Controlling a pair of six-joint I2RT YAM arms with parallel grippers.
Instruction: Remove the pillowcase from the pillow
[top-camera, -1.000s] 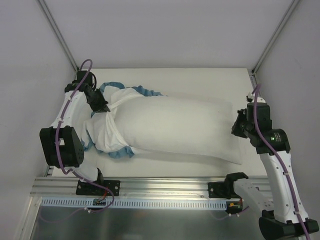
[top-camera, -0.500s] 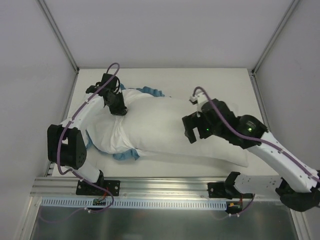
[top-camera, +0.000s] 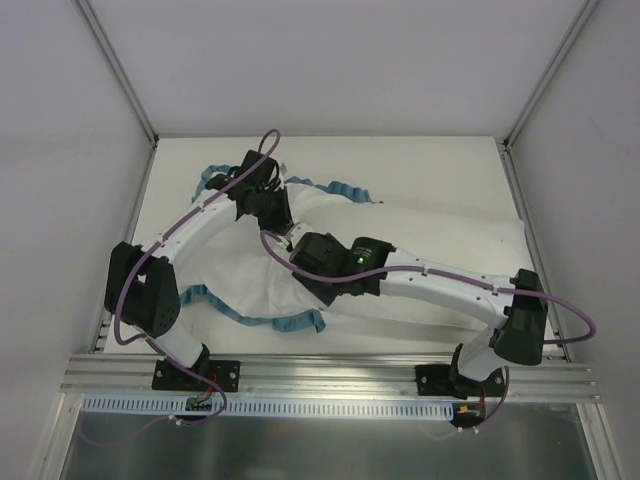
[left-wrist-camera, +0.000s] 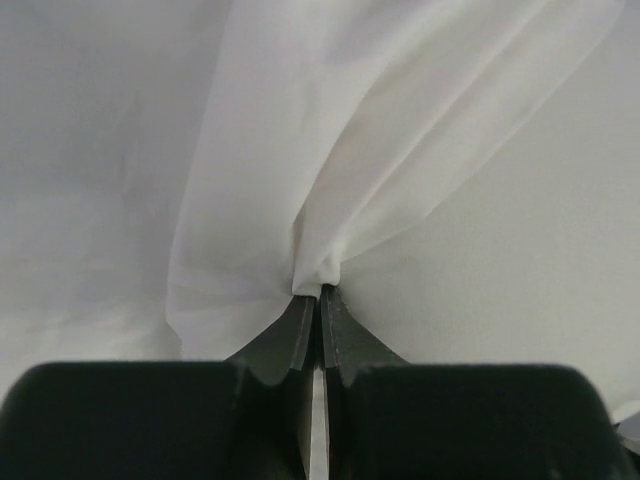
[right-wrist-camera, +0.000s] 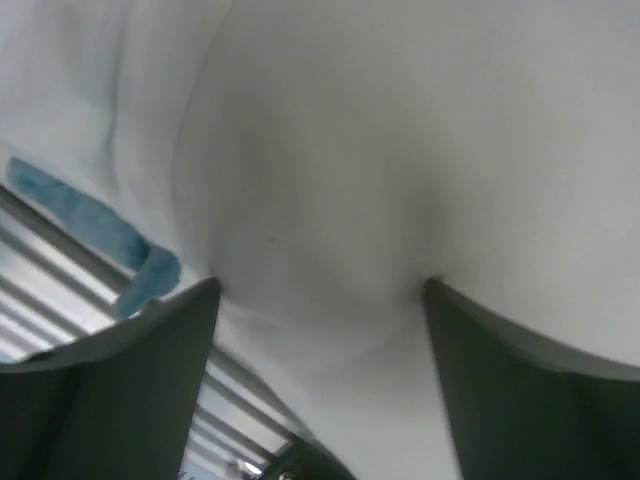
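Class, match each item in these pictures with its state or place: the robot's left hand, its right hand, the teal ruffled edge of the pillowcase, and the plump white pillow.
Column 1
1. left hand
2. right hand
3. teal ruffled edge of the limp pillowcase
4. plump plain white pillow

Column 2
A. reaches to the table's right side
B. open, fingers spread against the white cushion
C. shut on a thin white fold of the pillowcase
D. borders the cloth on the table's left part

Pairs: 1-C, 2-B, 3-D, 4-A
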